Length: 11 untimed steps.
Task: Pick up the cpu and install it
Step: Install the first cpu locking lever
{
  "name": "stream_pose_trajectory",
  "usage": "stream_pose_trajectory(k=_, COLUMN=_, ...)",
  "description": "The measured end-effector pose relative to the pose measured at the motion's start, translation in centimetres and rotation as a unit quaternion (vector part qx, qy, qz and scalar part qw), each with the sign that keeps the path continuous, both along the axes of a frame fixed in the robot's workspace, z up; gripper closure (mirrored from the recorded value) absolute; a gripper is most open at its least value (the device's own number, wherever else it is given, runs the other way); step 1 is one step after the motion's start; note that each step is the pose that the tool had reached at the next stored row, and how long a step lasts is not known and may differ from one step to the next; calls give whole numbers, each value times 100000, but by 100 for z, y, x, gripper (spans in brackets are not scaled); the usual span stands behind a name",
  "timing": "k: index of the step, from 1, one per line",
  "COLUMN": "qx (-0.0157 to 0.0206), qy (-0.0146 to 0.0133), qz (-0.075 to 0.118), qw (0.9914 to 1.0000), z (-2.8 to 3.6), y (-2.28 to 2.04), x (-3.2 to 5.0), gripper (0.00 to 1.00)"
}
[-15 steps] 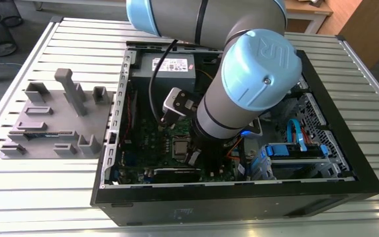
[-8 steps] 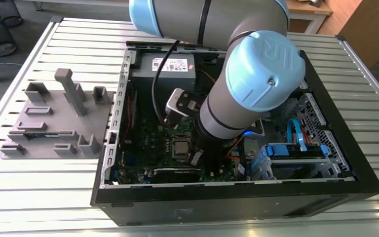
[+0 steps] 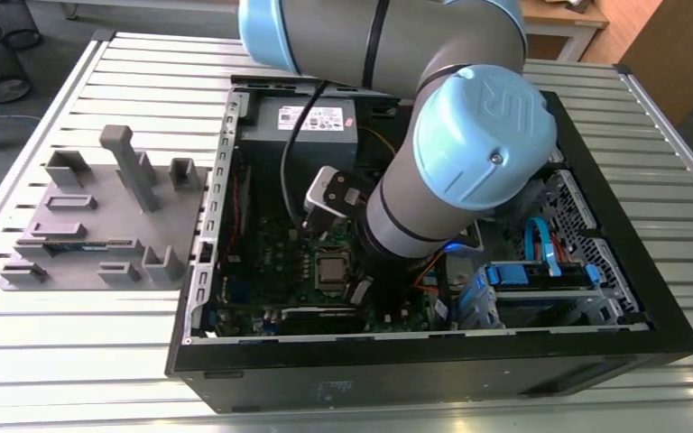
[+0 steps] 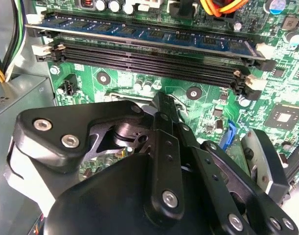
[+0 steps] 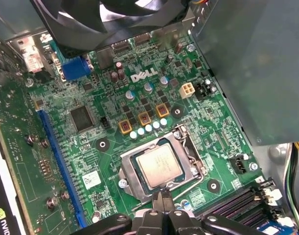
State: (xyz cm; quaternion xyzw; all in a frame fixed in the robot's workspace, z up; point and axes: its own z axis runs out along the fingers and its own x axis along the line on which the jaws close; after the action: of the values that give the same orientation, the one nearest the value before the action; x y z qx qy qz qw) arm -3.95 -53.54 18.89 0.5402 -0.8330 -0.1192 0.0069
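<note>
Gripper (image 5: 162, 195) fingers are pinched together on nothing, right at the socket (image 5: 194, 157) rim, cpu (image 5: 159, 166) already sitting in it. I'd go gentle, keeping it flat.

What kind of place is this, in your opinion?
Probably a robotics lab or workshop test bench: a robot arm reaches into an open computer case on a slatted metal table, with a grey parts fixture beside it.
</note>
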Motion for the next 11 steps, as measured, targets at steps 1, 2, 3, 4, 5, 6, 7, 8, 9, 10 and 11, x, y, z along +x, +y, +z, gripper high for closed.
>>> stream_pose_trajectory(k=1, qx=-2, qy=2, qz=51, qw=100000, z=-6, y=0, x=3, gripper=89)
stream_pose_trajectory(k=2, qx=-4, qy=2, qz=104, qw=100000, z=-13, y=0, x=6, gripper=89)
stream_pose_trajectory(k=3, qx=-7, qy=1, qz=144, qw=100000, z=-19, y=0, x=8, gripper=89)
stream_pose_trajectory(k=4, qx=-11, qy=4, qz=170, qw=100000, z=-20, y=-1, x=9, gripper=89)
stream_pose_trajectory(k=5, qx=-11, qy=4, qz=176, qw=100000, z=-21, y=-1, x=9, gripper=89)
stream_pose_trajectory(k=6, qx=-5, qy=0, qz=182, qw=100000, z=-22, y=0, x=9, gripper=89)
stream_pose_trajectory(k=7, qx=3, qy=-2, qz=188, qw=100000, z=-22, y=0, x=9, gripper=89)
stream_pose_trajectory(k=8, qx=2, qy=0, qz=193, qw=100000, z=-22, y=0, x=10, gripper=89)
stream_pose_trajectory(k=9, qx=8, qy=-2, qz=198, qw=100000, z=-23, y=0, x=10, gripper=89)
stream_pose_trajectory(k=10, qx=22, qy=2, qz=216, qw=100000, z=-23, y=0, x=25, gripper=89)
stream_pose_trajectory(k=11, qx=26, qy=-1, qz=215, qw=100000, z=-24, y=0, x=38, gripper=89)
